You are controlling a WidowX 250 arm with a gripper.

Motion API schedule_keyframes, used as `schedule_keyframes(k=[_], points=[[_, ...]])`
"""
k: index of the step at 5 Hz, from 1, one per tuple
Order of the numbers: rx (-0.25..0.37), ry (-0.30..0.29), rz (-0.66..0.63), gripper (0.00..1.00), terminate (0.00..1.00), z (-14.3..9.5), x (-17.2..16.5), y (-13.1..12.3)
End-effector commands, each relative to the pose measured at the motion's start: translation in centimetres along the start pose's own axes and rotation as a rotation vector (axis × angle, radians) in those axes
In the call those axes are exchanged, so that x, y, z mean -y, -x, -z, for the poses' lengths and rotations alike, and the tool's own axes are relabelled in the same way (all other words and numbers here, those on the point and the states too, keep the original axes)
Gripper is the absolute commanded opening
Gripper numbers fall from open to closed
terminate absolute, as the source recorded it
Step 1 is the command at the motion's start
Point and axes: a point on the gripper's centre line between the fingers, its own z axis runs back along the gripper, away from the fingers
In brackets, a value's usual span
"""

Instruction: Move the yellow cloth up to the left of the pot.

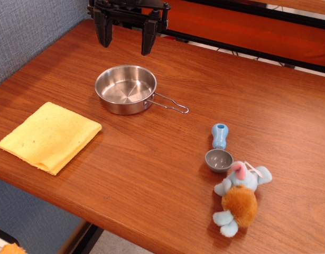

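Hovering high behind the pot (125, 89), the gripper (126, 39) spreads its fingers (148, 39) empty, because the yellow cloth (49, 136) lies ungrasped at the surface's (167, 159) front-left edge.

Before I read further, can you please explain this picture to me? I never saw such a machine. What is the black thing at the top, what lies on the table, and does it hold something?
There is only one picture, taken from in front of the table and somewhat above it. The black thing at the top is the gripper of a robot arm: two fingers that can close on an object. They stand apart and hold nothing. It hangs above the far side of the wooden table. Below it stands the pot, empty and shiny, with a wire handle. At the front left lies the yellow cloth, folded flat. On the right are a small grey scoop with a blue handle and a blue plush toy.
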Motion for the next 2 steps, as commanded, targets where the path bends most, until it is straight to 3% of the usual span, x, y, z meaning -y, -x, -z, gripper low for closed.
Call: schedule_keyframes(k=[1, 2], points=[[0.000, 0.000, 0.000, 1.00, 0.00, 0.0, 0.0, 0.0], [-0.005, -0.002, 0.031, 1.00, 0.00, 0.4, -1.5, 1.9]])
